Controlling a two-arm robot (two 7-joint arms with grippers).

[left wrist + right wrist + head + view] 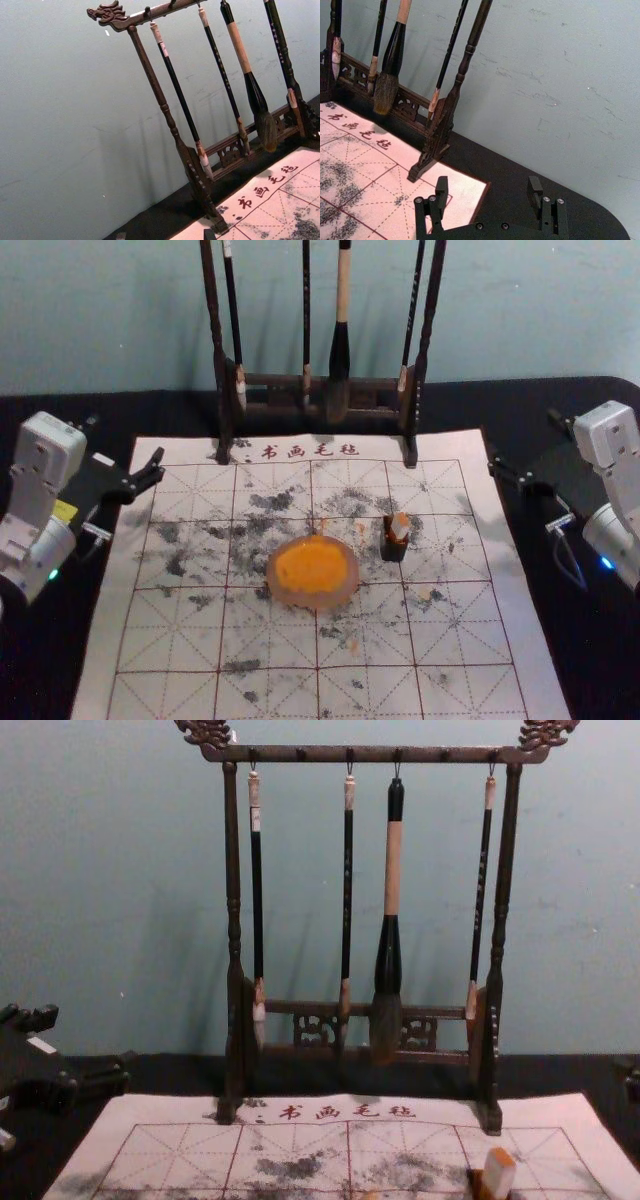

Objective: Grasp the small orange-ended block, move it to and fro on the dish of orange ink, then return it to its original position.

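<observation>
Small white block with orange end [400, 527] was seen in small black upright holder [394, 549], just right of round pinkish dish of orange ink [318, 601]. Right pincer [523, 434] was held released, tips spread with nothing between, off the far right side of white gridded mat [460, 640]. From it, block lay left and nearer the robot; right arm was judged the closer one. Left pincer [125, 438], also spread and empty, was parked off the far left side. Block's long axis was close to vertical, slightly leaned, so closing across the exposed upper part was judged best, with holder walls kept untouched. More open room was left on block's right and near sides; dish rim was close on the left, dark wooden brush rack [222, 405] stood on the far side. Tipping the holder was flagged as main risk.
</observation>
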